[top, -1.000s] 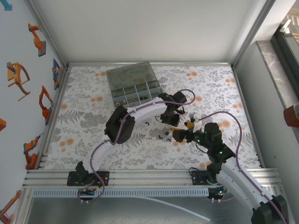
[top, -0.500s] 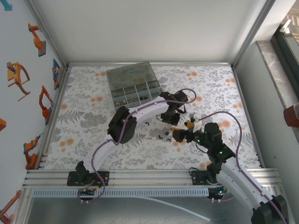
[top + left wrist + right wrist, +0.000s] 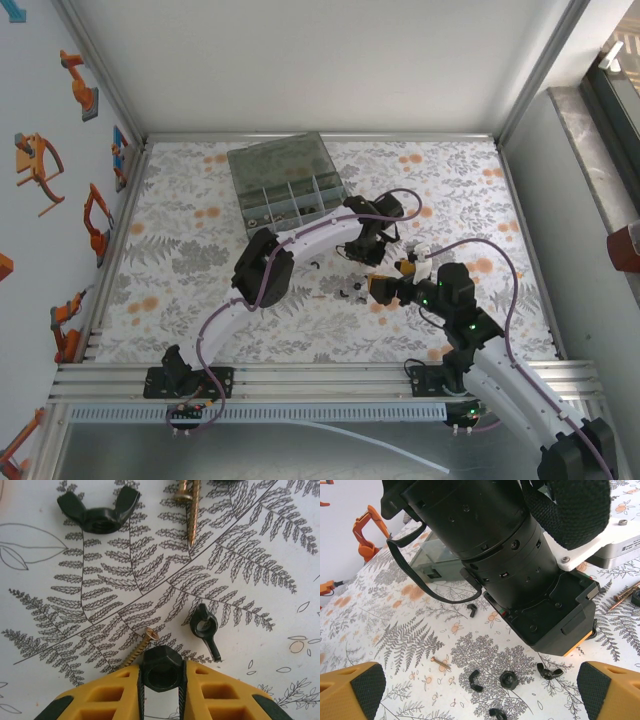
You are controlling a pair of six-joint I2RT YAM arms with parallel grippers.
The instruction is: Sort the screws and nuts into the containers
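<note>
A black hex nut [image 3: 162, 666] lies on the patterned table, and my left gripper [image 3: 162, 672] is shut on it, the yellow fingers [image 3: 110, 695] pressing its two flat sides. A brass screw [image 3: 138, 647] lies right against the left finger. Two black wing nuts [image 3: 98, 513] [image 3: 204, 628] and a second brass screw [image 3: 190, 507] lie further out. In the top view the left gripper [image 3: 369, 257] points down beside the open right gripper [image 3: 377, 289]. The right gripper [image 3: 482, 695] hovers over another hex nut [image 3: 509, 678], wing nuts [image 3: 475, 680] and a screw [image 3: 440, 663]. The organiser box with the containers [image 3: 288, 180] stands at the back.
The left arm's black wrist [image 3: 510, 565] hangs close in front of the right gripper. More wing nuts [image 3: 549, 671] [image 3: 472, 610] lie around it, and a screw [image 3: 625, 591] at the right. A metal frame [image 3: 320, 385] borders the near edge of the table.
The left jaws have closed on the black hex nut, and the left arm has shifted slightly to the right. The right arm has not moved.
</note>
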